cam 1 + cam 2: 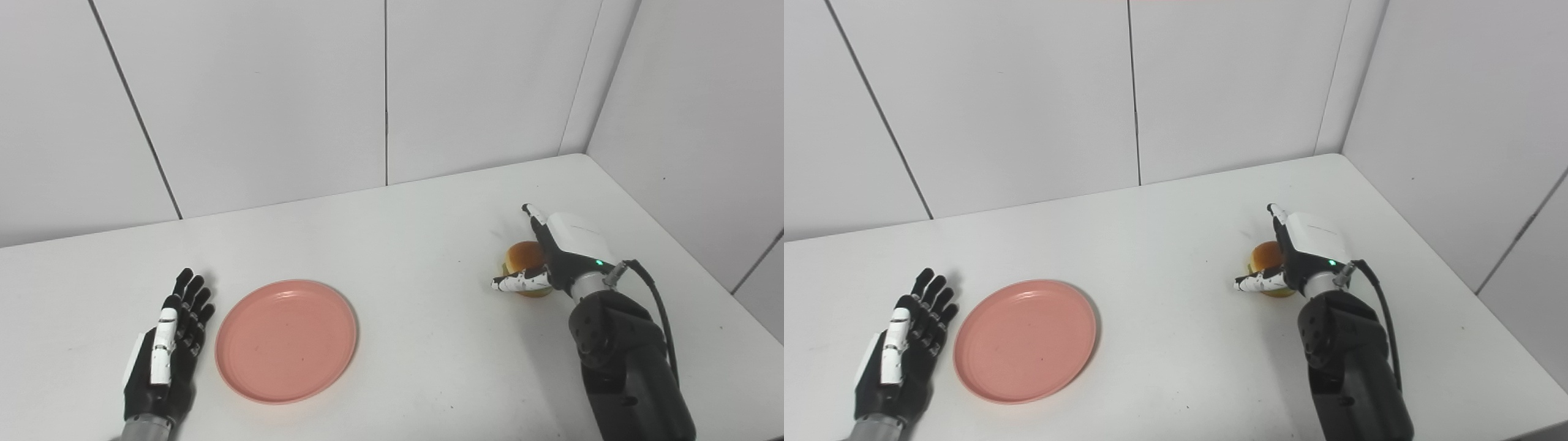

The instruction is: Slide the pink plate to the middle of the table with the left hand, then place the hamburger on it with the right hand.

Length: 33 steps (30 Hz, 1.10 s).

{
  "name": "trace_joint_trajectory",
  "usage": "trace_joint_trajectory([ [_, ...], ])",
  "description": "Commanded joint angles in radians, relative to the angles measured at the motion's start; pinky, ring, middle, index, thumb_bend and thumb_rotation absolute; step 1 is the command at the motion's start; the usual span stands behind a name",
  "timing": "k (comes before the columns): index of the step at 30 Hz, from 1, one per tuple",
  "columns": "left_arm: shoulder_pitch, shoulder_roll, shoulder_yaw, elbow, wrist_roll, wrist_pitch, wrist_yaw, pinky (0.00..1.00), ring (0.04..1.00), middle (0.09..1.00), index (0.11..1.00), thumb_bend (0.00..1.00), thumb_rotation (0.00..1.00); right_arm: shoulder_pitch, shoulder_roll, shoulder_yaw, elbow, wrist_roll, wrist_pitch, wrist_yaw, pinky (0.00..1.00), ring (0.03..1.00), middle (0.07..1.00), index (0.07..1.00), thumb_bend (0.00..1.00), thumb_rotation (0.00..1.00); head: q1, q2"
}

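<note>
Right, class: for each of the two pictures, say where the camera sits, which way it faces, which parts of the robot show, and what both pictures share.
Left eye view: on the head, left of its twin, looking down and forward at the white table; shows the left hand and the right hand with its forearm.
Right eye view: on the head, slightly to the right, facing the same way; the same hands and forearm show, shifted leftward.
Shared: the pink plate beside the left hand, the hamburger at the right hand, the wall panels.
</note>
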<state>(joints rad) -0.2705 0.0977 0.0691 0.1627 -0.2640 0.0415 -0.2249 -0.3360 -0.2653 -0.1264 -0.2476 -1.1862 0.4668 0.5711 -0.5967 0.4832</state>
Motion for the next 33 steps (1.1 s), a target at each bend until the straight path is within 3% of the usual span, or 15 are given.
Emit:
trace_joint_trajectory([
  [1, 0.037, 0.001, -0.007, 0.024, 0.002, 0.065, 0.01, 1.0, 1.0, 1.0, 1.0, 0.37, 1.0, -0.031, -0.004, -0.019, -0.003, 0.006, 0.003, -0.014, 0.93, 0.944, 0.938, 0.951, 0.96, 0.38, 0.002, 0.001],
  [7, 0.037, 0.004, -0.009, 0.036, 0.01, 0.038, 0.002, 1.0, 1.0, 1.0, 1.0, 0.35, 1.0, -0.034, -0.003, -0.017, 0.061, 0.035, 0.002, -0.097, 0.87, 0.914, 0.916, 0.922, 0.92, 0.31, 0.007, -0.005],
  [10, 0.04, 0.007, -0.014, 0.029, 0.019, 0.044, 0.005, 1.0, 1.0, 1.0, 1.0, 0.36, 1.0, -0.036, -0.004, -0.016, 0.088, 0.062, 0.002, -0.148, 0.78, 0.856, 0.883, 0.896, 0.88, 0.24, 0.009, -0.005],
  [12, 0.041, 0.007, -0.015, 0.024, 0.021, 0.05, 0.007, 1.0, 1.0, 1.0, 1.0, 0.36, 1.0, -0.036, 0.0, -0.022, 0.094, 0.078, 0.002, -0.173, 0.5, 0.647, 0.758, 0.863, 0.82, 0.17, 0.009, -0.005],
  [13, 0.041, 0.007, -0.014, 0.023, 0.02, 0.051, 0.007, 1.0, 1.0, 1.0, 1.0, 0.36, 1.0, -0.034, -0.002, -0.02, 0.098, 0.086, 0.002, -0.192, 0.48, 0.633, 0.749, 0.861, 0.82, 0.16, 0.009, -0.005],
  [14, 0.041, 0.006, -0.012, 0.021, 0.017, 0.054, 0.008, 1.0, 1.0, 1.0, 1.0, 0.36, 1.0, -0.03, -0.008, -0.014, 0.1, 0.092, 0.0, -0.213, 0.39, 0.532, 0.667, 0.852, 0.8, 0.12, 0.009, -0.005],
  [16, 0.041, 0.004, -0.011, 0.02, 0.014, 0.054, 0.008, 1.0, 1.0, 1.0, 1.0, 0.36, 1.0, -0.021, -0.02, -0.002, 0.1, 0.102, -0.003, -0.243, 0.21, 0.31, 0.517, 0.829, 0.61, 0.03, 0.009, -0.005],
  [17, 0.041, 0.004, -0.012, 0.02, 0.014, 0.051, 0.008, 1.0, 1.0, 1.0, 0.999, 0.36, 1.0, -0.016, -0.022, 0.0, 0.093, 0.098, -0.001, -0.249, 0.19, 0.312, 0.497, 0.815, 0.58, 0.01, 0.013, -0.003],
  [18, 0.042, 0.004, -0.013, 0.019, 0.015, 0.049, 0.007, 1.0, 1.0, 1.0, 0.999, 0.36, 1.0, -0.012, -0.024, 0.0, 0.088, 0.095, 0.0, -0.252, 0.18, 0.403, 0.494, 0.788, 0.54, 0.0, 0.013, -0.003],
  [21, 0.044, 0.003, -0.014, 0.012, 0.014, 0.057, 0.007, 1.0, 1.0, 1.0, 1.0, 0.35, 1.0, -0.003, -0.029, 0.0, 0.074, 0.086, 0.002, -0.264, 0.25, 0.448, 0.495, 0.728, 0.53, 0.0, 0.013, -0.003],
  [25, 0.046, 0.002, -0.015, 0.014, 0.013, 0.052, 0.005, 1.0, 1.0, 1.0, 1.0, 0.35, 1.0, -0.001, -0.027, -0.006, 0.068, 0.111, 0.0, -0.315, 0.17, 0.421, 0.49, 0.614, 0.53, 0.0, 0.017, 0.0],
  [27, 0.046, 0.0, -0.016, 0.012, 0.011, 0.057, 0.005, 1.0, 1.0, 1.0, 1.0, 0.35, 1.0, -0.003, -0.025, -0.013, 0.073, 0.146, -0.004, -0.352, 0.17, 0.407, 0.493, 0.591, 0.53, 0.0, 0.024, 0.0],
  [29, 0.046, -0.003, -0.017, 0.008, 0.015, 0.062, 0.011, 1.0, 1.0, 1.0, 1.0, 0.35, 1.0, -0.005, -0.021, -0.019, 0.077, 0.176, -0.005, -0.387, 0.2, 0.403, 0.494, 0.508, 0.52, 0.0, 0.029, 0.001],
  [33, 0.048, -0.005, -0.023, 0.006, 0.019, 0.061, 0.011, 1.0, 1.0, 1.0, 1.0, 0.35, 1.0, -0.006, -0.025, -0.016, 0.082, 0.233, -0.021, -0.459, 0.28, 0.37, 0.458, 0.526, 0.51, 0.0, 0.054, 0.002],
])
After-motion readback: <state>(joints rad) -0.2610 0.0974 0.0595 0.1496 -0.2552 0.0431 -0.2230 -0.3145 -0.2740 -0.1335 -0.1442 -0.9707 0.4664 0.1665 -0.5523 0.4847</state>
